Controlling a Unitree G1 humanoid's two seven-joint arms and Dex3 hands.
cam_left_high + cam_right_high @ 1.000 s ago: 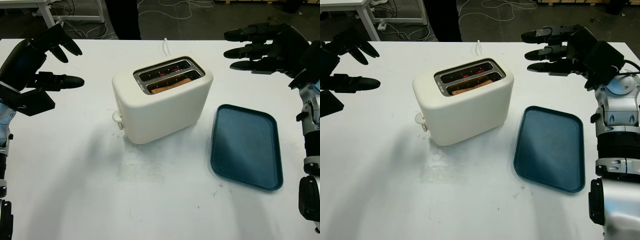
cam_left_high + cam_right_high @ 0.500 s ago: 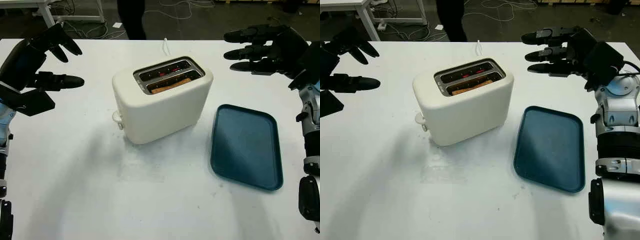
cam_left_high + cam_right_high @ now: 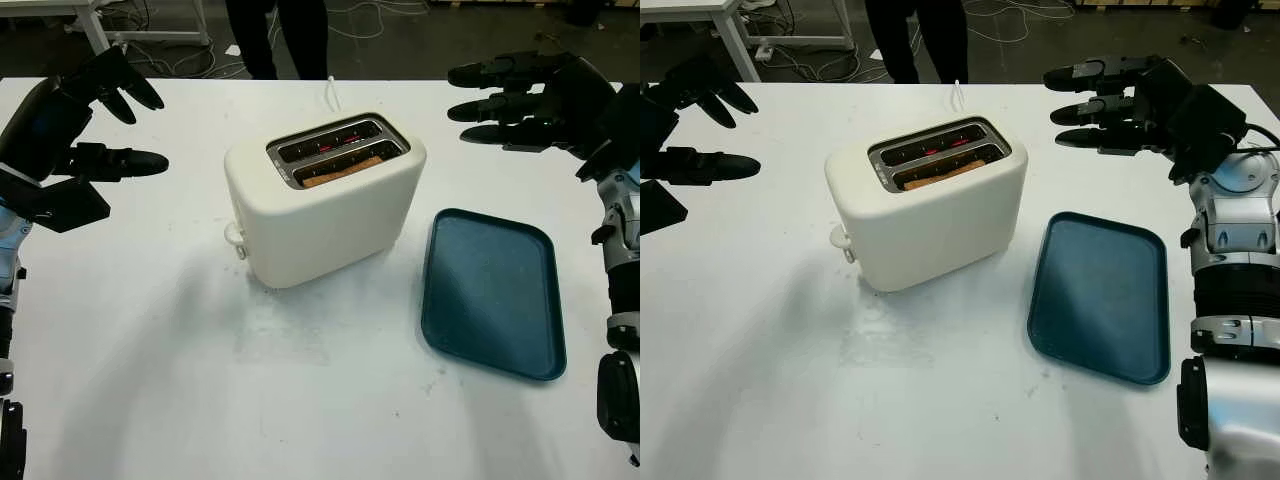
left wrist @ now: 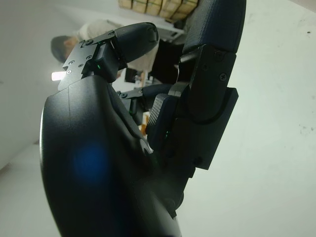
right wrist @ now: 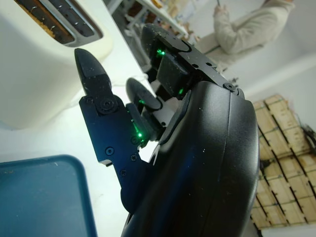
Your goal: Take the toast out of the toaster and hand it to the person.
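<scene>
The cream-white plastic two-slot toaster (image 3: 322,205) is standing mid-desk on the white desk (image 3: 200,400), its slots facing up; the browned slice of toast (image 3: 342,171) is sitting low in the nearer slot, its top edge just showing at the slot mouth, the farther slot glowing red inside; a dark teal rectangular plastic tray (image 3: 490,290) is lying just to the right of the toaster; a person's dark-trousered legs (image 3: 290,35) are standing beyond the far edge of the desk

The left robot hand (image 3: 75,130) is hovering released above the desk, well to the left of the toaster, holding nothing; the right robot hand (image 3: 520,90) is likewise released, hovering beyond the tray and to the right of the toaster, fingers pointing toward it

Judgement on the step in hand, the reach: the right robot hand is looking better placed; it should be coming over the nearer slot from above, fingertips aligned along the slot length, pinching the exposed crust edge only; little toast is standing proud, so a shallow grip risks slipping; the lift should be going straight up, avoiding the hot slot walls and not dragging the toaster sideways
</scene>
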